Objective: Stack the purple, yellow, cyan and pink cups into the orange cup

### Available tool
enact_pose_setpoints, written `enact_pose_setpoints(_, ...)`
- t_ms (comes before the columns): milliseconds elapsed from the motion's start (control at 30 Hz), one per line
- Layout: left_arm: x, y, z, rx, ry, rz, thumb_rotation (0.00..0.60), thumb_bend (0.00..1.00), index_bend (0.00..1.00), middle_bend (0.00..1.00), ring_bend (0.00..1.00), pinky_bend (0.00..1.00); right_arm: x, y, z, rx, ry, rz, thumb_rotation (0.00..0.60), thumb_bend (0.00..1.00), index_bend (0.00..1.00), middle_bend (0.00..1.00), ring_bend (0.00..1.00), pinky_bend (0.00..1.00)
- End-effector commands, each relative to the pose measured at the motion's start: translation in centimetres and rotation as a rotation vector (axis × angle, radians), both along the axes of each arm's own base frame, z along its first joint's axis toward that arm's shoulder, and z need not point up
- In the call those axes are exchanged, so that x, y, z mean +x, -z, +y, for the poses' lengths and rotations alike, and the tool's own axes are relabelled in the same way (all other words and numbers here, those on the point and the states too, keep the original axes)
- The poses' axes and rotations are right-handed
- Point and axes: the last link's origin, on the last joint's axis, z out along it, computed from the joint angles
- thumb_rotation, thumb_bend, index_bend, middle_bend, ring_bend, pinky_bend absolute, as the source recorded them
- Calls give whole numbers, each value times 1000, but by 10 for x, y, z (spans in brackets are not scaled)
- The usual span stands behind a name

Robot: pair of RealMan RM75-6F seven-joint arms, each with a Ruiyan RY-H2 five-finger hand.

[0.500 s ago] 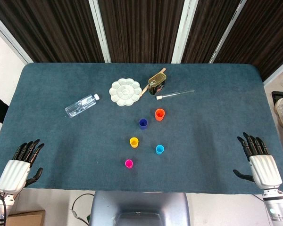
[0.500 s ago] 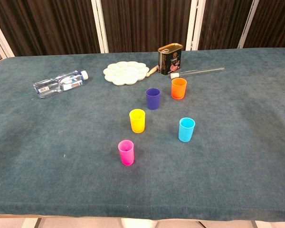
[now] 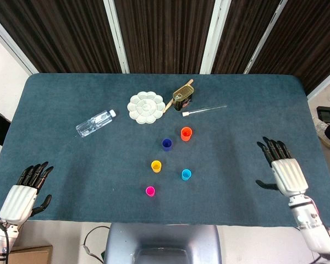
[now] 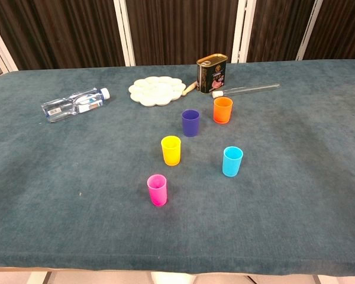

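Note:
Five small cups stand upright and apart on the blue-grey table. The orange cup (image 3: 186,133) (image 4: 223,110) is farthest back, with the purple cup (image 3: 166,144) (image 4: 190,122) just left of it. The yellow cup (image 3: 156,166) (image 4: 171,150) and the cyan cup (image 3: 186,175) (image 4: 232,161) stand nearer, and the pink cup (image 3: 149,191) (image 4: 157,190) is nearest. My left hand (image 3: 23,192) hovers open at the front left edge. My right hand (image 3: 285,170) is open over the table's right side, far from the cups. Neither hand shows in the chest view.
A clear water bottle (image 3: 95,123) lies on its side at the left. A white flower-shaped palette (image 3: 146,108), a dark tin can (image 3: 182,98) and a thin glass tube (image 3: 204,110) sit behind the cups.
My right hand has moved inward and farther back over the table's right side. My left hand has shifted only slightly. The cups have not moved.

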Motion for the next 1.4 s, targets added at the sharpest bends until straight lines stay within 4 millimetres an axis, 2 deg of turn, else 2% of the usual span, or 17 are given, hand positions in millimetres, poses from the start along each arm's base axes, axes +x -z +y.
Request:
enact_pose_setpoints(33,-1,-1,0,3,-2,0,600,400,0,0,0,92,46,21,-81,69,-27,-8,600,171,32,0,0,0)
enact_pose_setpoints(67,-1,-2,0,5,-4,-2,600,400,0,0,0,92,55,30,-96,84,-28,1,600,183,62,0,0,0)
enact_pose_setpoints(200,-2,-5,-1,14,-9,-6,600,399,0,0,0,92,82,62,-134,118,-27,25,600,228,183,0,0,0)
enact_pose_setpoints(367,-2,-6,-2,16,-6,-11,600,399,0,0,0,92,105,104,-159,169,8,1,600,270,307,0,0,0)
enact_pose_setpoints(567,-3,-9,-3,20,-7,-14,600,399,0,0,0,92,126,144,-166,237,-6,5,600,311,352,0,0,0)
enact_pose_setpoints(667,-4,-10,-3,20,-10,-15,600,398,0,0,0,93,137,159,-166,261,-30,25,600,369,366,0,0,0)
enact_pose_setpoints(900,-5,-12,-3,30,-17,-17,600,398,0,0,0,92,156,188,-170,280,-44,25,600,373,369,0,0,0)
enact_pose_setpoints(1167,-6,-14,-3,34,-15,-24,600,397,0,0,0,92,175,212,-171,290,-61,-10,600,389,435,0,0,0)
enact_pose_setpoints(1400,-7,-16,-4,32,-15,-27,600,397,0,0,0,92,182,223,-172,286,-65,-11,600,434,479,0,0,0)
